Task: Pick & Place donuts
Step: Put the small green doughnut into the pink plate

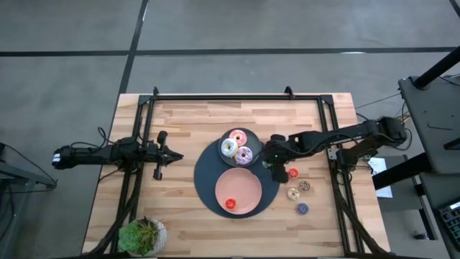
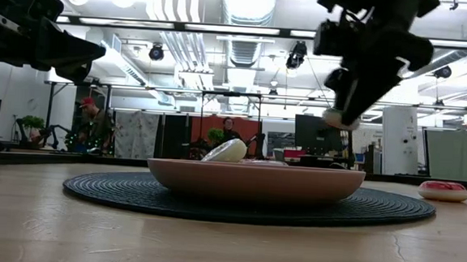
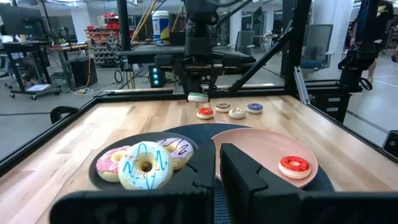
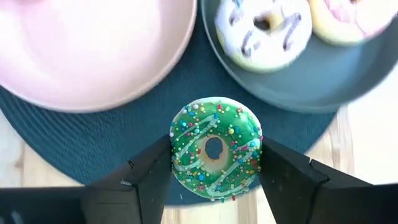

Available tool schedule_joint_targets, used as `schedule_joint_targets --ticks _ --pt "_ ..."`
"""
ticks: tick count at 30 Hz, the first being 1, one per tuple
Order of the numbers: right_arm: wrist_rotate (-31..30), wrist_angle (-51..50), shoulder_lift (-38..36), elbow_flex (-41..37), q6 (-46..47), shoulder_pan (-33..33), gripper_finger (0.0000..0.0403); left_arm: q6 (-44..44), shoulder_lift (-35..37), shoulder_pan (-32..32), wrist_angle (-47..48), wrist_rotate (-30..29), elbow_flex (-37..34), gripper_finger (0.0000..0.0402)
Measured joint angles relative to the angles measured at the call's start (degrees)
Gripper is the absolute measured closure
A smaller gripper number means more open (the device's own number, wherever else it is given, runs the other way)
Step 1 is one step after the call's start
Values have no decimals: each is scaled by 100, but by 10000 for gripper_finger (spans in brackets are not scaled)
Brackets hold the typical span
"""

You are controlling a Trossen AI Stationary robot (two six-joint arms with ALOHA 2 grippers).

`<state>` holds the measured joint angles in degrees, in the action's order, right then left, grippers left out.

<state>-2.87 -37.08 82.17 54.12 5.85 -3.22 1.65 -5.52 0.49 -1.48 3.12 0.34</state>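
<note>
My right gripper (image 1: 277, 164) is shut on a small green donut with sprinkles (image 4: 216, 149), above the right edge of the dark round mat (image 1: 208, 169). It also shows in the low view (image 2: 341, 118) and the left wrist view (image 3: 197, 97). On the mat, a grey plate (image 1: 253, 137) holds the pink, white and lilac donuts (image 1: 237, 146). A pink plate (image 1: 244, 188) holds a small red donut (image 1: 231, 203). Red (image 1: 293, 173), tan (image 1: 292, 193), brown (image 1: 305, 186) and blue (image 1: 302, 208) small donuts lie on the table right of the mat. My left gripper (image 1: 176, 156) is shut and empty at the left. My right gripper pinches the green donut by two opposite sides of its outer rim (image 4: 177, 152) between its two fingers (image 4: 149, 171). The fingers come from above, pointing down. The donut faces frosting up and is lifted clear of the mat and the table.
A small potted plant (image 1: 141, 236) stands at the table's near left corner. A dark metal frame (image 1: 215, 96) runs along the far edge and down both sides. Bare wood lies between my left gripper and the mat.
</note>
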Motion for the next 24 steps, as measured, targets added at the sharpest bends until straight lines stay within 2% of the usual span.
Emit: schedule_joint_targets --ticks 12,24 --pt "4 10 1168 1362 -73 -266 193 1 2 1 1 0 0 402" --pt "-7 226 1841 1973 -417 -523 193 1 1 0 0 0 1 402"
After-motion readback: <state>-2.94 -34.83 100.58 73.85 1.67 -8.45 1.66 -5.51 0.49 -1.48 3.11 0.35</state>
